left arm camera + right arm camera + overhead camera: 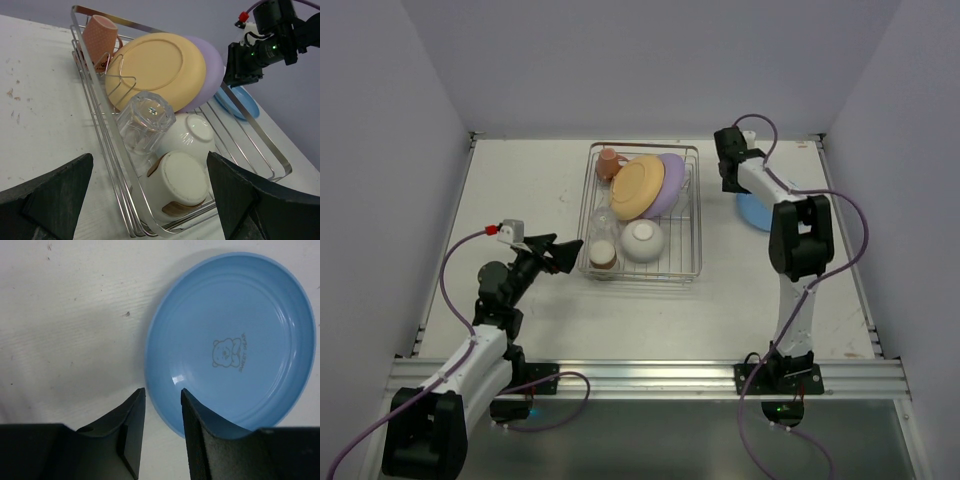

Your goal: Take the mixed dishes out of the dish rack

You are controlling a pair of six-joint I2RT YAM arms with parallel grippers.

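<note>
The dish rack (pixel 642 277) stands mid-table and holds a yellow-orange plate (pixel 638 186), a lilac plate (pixel 672 180), a salmon-pink mug (pixel 609 162), a clear glass (pixel 603 226), a small brown cup (pixel 603 255) and a white bowl (pixel 643 241). The blue plate (pixel 230 340) lies flat on the table right of the rack. My right gripper (pixel 162 390) is open, and its jaws stand above that plate's left rim. My left gripper (pixel 150 200) is wide open at the rack's near left corner, facing the upturned cup (pixel 182 182), and holds nothing.
Grey walls close in the table on three sides. The rack's wire rim (pixel 95 107) runs between my left fingers and the cup. The right arm (pixel 260 50) hangs above the blue plate (pixel 240 102) beyond the rack.
</note>
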